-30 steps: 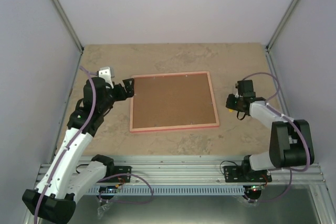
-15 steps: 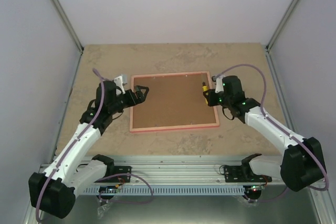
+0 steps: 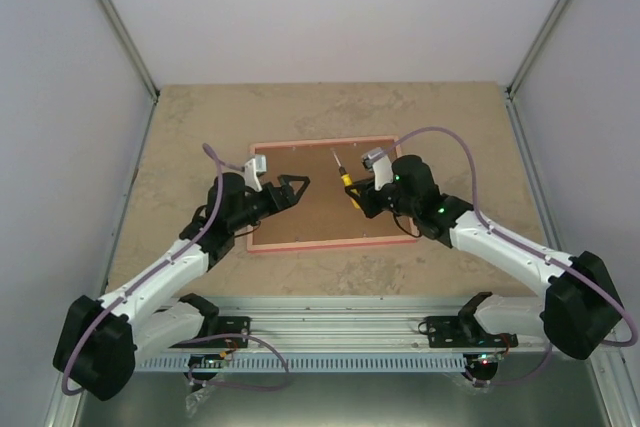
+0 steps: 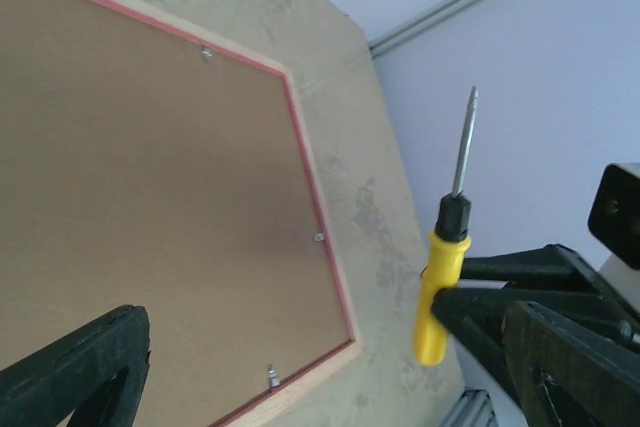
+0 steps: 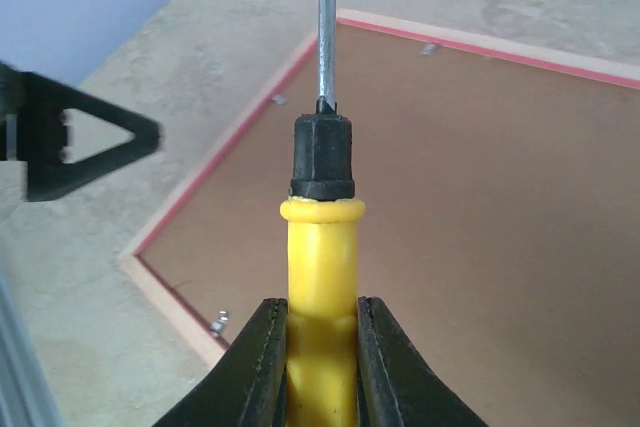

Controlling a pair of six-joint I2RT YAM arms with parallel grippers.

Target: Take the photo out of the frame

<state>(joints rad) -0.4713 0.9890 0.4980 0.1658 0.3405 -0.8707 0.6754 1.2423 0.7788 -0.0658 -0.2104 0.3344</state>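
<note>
The right gripper (image 3: 357, 197) clamps a yellow screwdriver (image 3: 345, 179) above the face-down frame (image 4: 150, 197). The left gripper (image 3: 296, 185) hovers, jaws spread.

The thin pink rectangular frame (image 4: 320, 209) has a smooth, painted-looking rim with a pale wood-coloured outer edge. The brown backing board (image 4: 150, 187) inside it is matt fibreboard, faintly speckled, with no shine. Small metal clips (image 4: 318, 238) along the inner rim glint a little. The beige table (image 3: 200, 117) looks like mottled stone, dull and slightly rough. In the middle of the right wrist view, the screwdriver (image 5: 321, 237) has a glossy yellow plastic handle, a matt black collar and a bright metal shaft. The black fingers (image 5: 252, 367) of the right gripper (image 5: 322, 319) look like smooth moulded plastic. The arm shells (image 3: 505, 244) are glossy white plastic, and the rail (image 3: 340, 309) along the bottom of the top view is dull aluminium.
</note>
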